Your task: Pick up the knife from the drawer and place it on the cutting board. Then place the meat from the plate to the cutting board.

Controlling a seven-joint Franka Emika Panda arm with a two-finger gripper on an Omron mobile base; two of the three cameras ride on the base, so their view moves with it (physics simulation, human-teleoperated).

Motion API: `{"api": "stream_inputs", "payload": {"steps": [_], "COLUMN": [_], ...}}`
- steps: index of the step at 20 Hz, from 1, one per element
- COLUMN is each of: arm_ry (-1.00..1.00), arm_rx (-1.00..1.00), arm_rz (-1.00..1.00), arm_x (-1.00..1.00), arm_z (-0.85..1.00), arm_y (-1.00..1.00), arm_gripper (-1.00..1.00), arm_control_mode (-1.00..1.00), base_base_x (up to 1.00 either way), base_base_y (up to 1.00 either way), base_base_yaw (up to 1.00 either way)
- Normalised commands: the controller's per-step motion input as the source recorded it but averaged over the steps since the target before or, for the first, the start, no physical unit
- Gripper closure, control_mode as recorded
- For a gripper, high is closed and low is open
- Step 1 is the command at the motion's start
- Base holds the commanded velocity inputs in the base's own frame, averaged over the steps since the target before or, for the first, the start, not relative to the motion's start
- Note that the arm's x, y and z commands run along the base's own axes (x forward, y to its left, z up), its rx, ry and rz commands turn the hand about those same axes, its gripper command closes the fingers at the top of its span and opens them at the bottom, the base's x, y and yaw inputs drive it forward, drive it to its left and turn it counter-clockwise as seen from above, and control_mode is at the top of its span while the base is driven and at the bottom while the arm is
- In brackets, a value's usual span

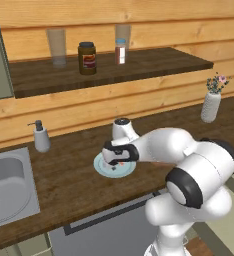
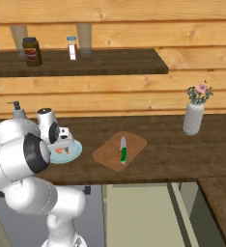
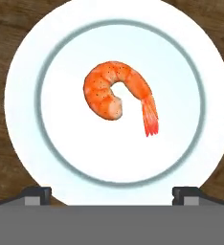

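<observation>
Meat [image 3: 115,92] is lying in the middle of the plate [image 3: 23,100], directly under the gripper [image 3: 112,194], which is being held spread and empty. Being curled and small, it could be pinched off-centre and slip. Beyond the plate, the knife [image 2: 123,150] is occupying the cutting board [image 2: 134,140].

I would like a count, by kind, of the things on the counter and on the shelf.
Plate: 1
Meat: 1
Cutting board: 1
Knife: 1
Soap dispenser: 1
Flower vase: 1
Jar: 1
Small bottle: 1
Glasses: 2
Total: 10
</observation>
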Motion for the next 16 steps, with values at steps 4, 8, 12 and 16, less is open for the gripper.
{"api": "stream_inputs", "payload": {"steps": [4, 8, 12, 16], "arm_ry": [0.01, 0.0, 0.0, 0.01], "arm_rx": [-0.05, -0.04, -0.03, -0.05], "arm_rz": [0.0, 0.0, 0.0, 0.0], "arm_x": [0.36, 0.36, 0.35, 0.35], "arm_z": [-0.33, -0.1, -0.08, -0.2], "arm_y": [0.08, 0.08, 0.07, 0.09], "arm_gripper": [-1.0, -1.0, -1.0, -1.0], "arm_control_mode": [-1.0, -1.0, -1.0, -1.0], "base_base_x": [0.0, 0.0, 0.0, 0.0], "base_base_y": [0.0, 0.0, 0.0, 0.0], "base_base_yaw": [0.0, 0.0, 0.0, 0.0]}}
